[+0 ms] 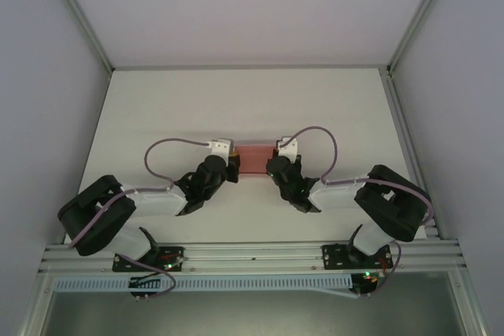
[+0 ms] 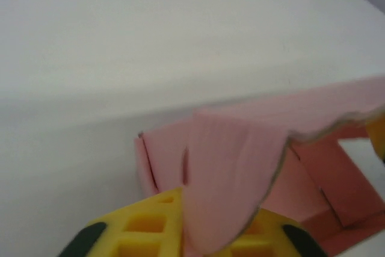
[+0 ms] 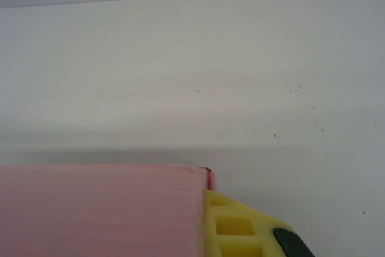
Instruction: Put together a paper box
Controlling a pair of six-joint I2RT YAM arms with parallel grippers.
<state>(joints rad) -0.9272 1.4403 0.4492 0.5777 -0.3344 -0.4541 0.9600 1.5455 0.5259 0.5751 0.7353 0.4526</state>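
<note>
We find the pink card box [image 1: 254,158] held up lengthwise left-to-right above the white tabletop [image 1: 236,108]. The right hand [image 1: 273,166] clamps its end. For the left hand [image 1: 235,164], we cannot tell.

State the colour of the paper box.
The paper box is plain pink; the left wrist view shows it best.

nothing legible anywhere: no text, label, brand, number or sign to read on the pink paper box [image 1: 254,159] or on the white worktop [image 1: 236,104].
</note>
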